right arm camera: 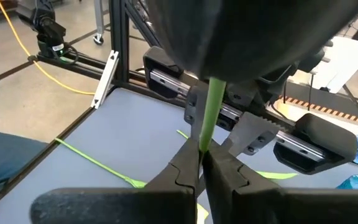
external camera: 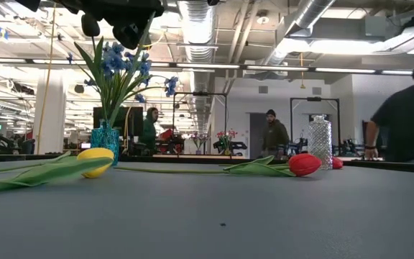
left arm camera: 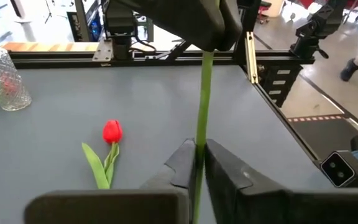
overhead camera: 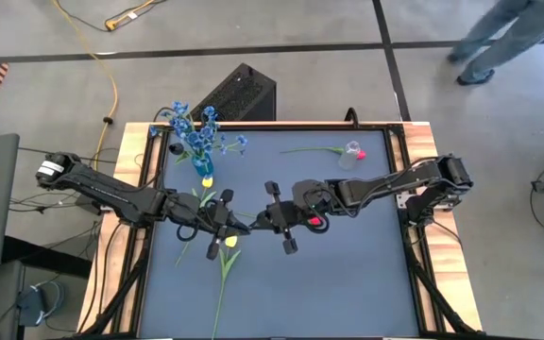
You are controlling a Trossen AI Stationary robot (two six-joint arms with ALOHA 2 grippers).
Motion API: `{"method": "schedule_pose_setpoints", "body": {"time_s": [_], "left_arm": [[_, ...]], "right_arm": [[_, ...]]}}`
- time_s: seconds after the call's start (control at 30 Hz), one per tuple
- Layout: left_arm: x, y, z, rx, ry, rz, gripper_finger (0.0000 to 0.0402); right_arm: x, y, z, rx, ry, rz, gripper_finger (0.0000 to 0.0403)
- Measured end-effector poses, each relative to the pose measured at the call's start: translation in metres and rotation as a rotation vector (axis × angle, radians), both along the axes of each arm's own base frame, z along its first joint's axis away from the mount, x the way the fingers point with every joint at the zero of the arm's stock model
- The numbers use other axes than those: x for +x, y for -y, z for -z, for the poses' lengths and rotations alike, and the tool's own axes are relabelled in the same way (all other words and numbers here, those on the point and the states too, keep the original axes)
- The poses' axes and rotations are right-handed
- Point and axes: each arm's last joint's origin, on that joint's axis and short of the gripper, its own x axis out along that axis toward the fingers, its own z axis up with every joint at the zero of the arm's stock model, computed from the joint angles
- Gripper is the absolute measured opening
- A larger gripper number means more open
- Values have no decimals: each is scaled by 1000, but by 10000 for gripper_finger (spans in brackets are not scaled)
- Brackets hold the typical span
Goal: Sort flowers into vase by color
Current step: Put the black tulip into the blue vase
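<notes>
A thin green flower stem (left arm camera: 202, 99) spans the gap between my two grippers above the table's middle; its blossom does not show. My left gripper (overhead camera: 232, 225) and right gripper (overhead camera: 270, 219) face each other, both shut on it. Blue blossoms (overhead camera: 196, 132) stand in a teal vase (external camera: 106, 138) near the far edge. A red tulip (left arm camera: 112, 132) lies on the mat under the right arm. A yellow tulip (overhead camera: 229, 243) lies near the left gripper, and another yellow one (overhead camera: 206, 179) lies by the teal vase. A clear glass vase (overhead camera: 351, 154) stands beside something red. My left gripper (left arm camera: 199, 163) pinches the green stem (left arm camera: 200, 140) between its two fingers, coming level from the table's left, fingers along the stem. The stem is lifted clear and runs straight on to the other gripper. My right gripper (right arm camera: 202, 163) pinches the same stem (right arm camera: 209, 127) between its fingers, coming level from the table's right, fingers along the stem. The stem is off the mat.
A long pale stem (right arm camera: 92, 158) lies on the mat toward the near edge. A black box (overhead camera: 239, 94) stands behind the table's far edge. People stand in the room beyond (external camera: 273, 133), one close to the far right corner (external camera: 408, 115).
</notes>
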Motion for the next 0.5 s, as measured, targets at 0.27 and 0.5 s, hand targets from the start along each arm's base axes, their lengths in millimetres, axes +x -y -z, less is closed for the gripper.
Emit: {"method": "schedule_pose_setpoints", "body": {"time_s": [0.27,0.5], "left_arm": [[1,0,-3,-5,33,-8,1],[-9,-9,-19,-4,100,-71,0]], "right_arm": [[1,3,0,34,-5,18,85],[-5,8,-9,44,0,56,190]]}}
